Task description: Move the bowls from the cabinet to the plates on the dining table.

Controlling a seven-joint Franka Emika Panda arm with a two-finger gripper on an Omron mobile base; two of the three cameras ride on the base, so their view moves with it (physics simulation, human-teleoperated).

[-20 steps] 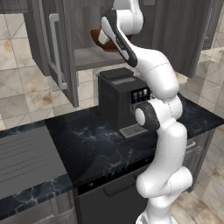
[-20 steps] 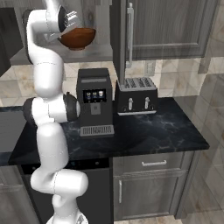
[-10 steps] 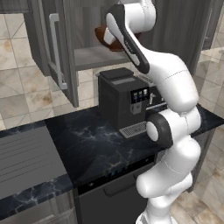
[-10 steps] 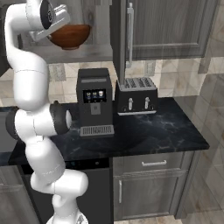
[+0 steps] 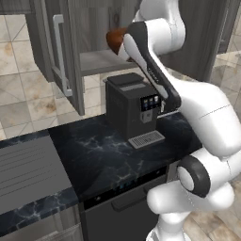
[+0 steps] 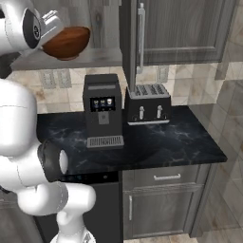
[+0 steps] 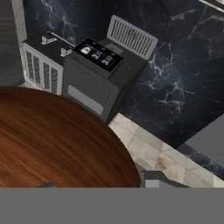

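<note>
Behind the arm [image 5: 155,70], half-hidden brown bowl [image 5: 114,40].

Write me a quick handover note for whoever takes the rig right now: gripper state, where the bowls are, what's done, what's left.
Gripper: shut on the dark brown wood-like bowl, held high, level with the open dark wood-grain wall cabinet's shelf, above the black coffee machine.
Red bowl, plates and dining table: not sighted from here.
Done: brown bowl gripped and lifted.
Left: carry it to a plate on the dining table, then fetch the red bowl.
</note>
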